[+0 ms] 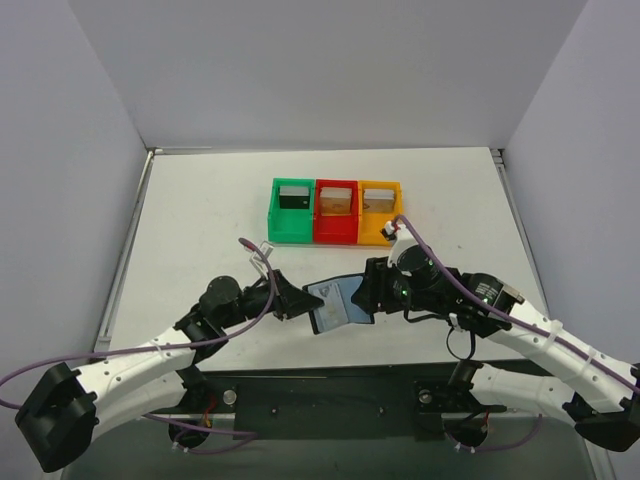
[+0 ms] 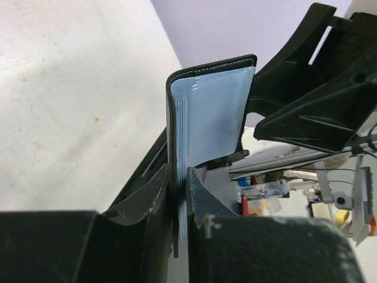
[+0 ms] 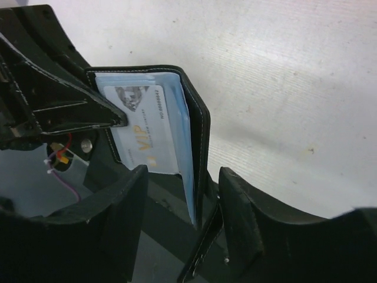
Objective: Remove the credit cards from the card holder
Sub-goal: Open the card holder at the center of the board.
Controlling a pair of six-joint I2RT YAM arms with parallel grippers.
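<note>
The card holder (image 1: 340, 300) is held open in the air on the near side of the red bin (image 1: 336, 212), well apart from it and between my two grippers. My left gripper (image 2: 179, 177) is pressed together on one edge, pinching the cover and the credit cards (image 2: 212, 112) in a single bite. My right gripper (image 3: 182, 177) stands spread, a finger on either side of the other flap, gripping nothing.

That is the risk. With only one grip, and that grip clamping the cards to the cover, any pull would drag the whole holder instead of freeing a card. If my left fingers slacken, the holder may drop or fold shut. The top VIP card (image 3: 144, 130) looks slick, so a shallow pinch could slide off it.
</note>
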